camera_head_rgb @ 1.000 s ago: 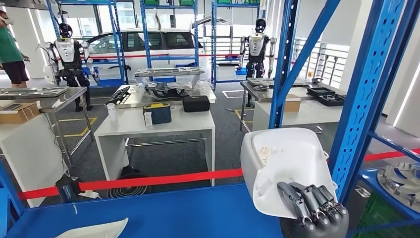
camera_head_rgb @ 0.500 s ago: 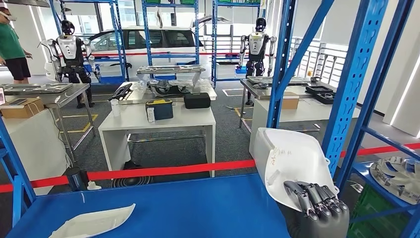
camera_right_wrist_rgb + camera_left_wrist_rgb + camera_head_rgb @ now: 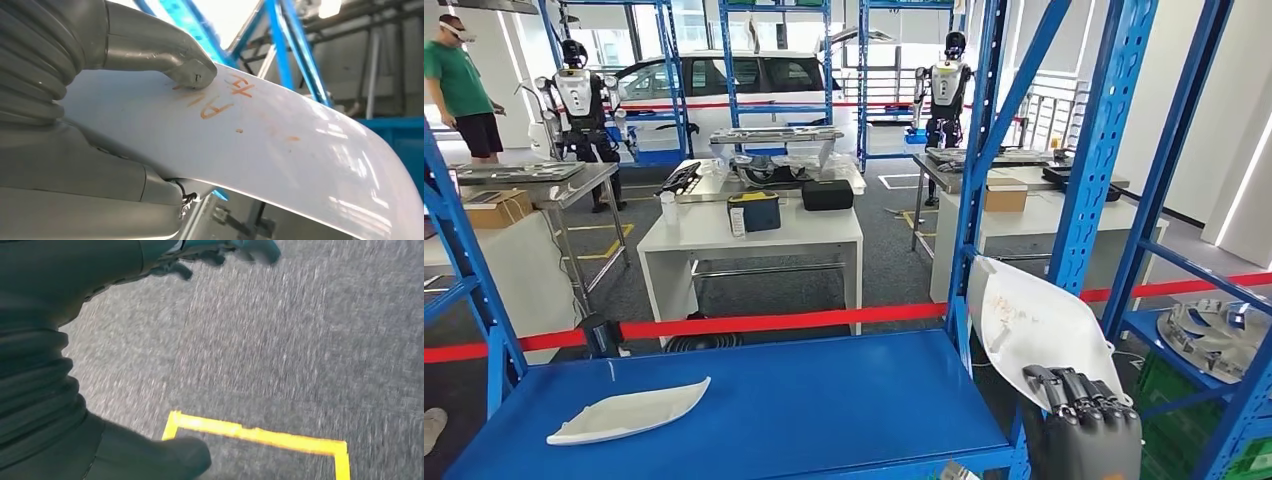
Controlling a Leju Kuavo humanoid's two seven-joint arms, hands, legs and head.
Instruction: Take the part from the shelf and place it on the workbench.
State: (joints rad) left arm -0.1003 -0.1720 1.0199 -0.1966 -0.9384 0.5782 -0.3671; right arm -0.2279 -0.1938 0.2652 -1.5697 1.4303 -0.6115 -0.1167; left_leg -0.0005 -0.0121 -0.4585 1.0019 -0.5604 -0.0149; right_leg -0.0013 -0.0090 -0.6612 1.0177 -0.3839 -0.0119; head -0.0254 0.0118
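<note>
My right hand (image 3: 1089, 415) holds a white curved part (image 3: 1034, 325) by its lower edge, at the right end of the blue shelf (image 3: 824, 390). In the right wrist view the thumb (image 3: 165, 55) presses on the part (image 3: 280, 145), which carries orange writing. A second white part (image 3: 629, 412) lies on the shelf's left side. Beyond the red tape stands a white workbench (image 3: 824, 232) with a few boxes on it. My left hand (image 3: 75, 365) hangs over grey floor with its fingers (image 3: 250, 247) apart and nothing in it.
Blue shelf uprights (image 3: 1099, 150) rise close to the held part. A red barrier tape (image 3: 774, 322) runs between shelf and workbench. A silver wheel-like part (image 3: 1214, 335) lies on the shelf at right. A person (image 3: 464, 90) and two robots (image 3: 584, 100) stand far back.
The whole view has shifted, so the camera moved: more of the blue shelf and its second part show now. The white part stays in my right hand, further right in the picture.
</note>
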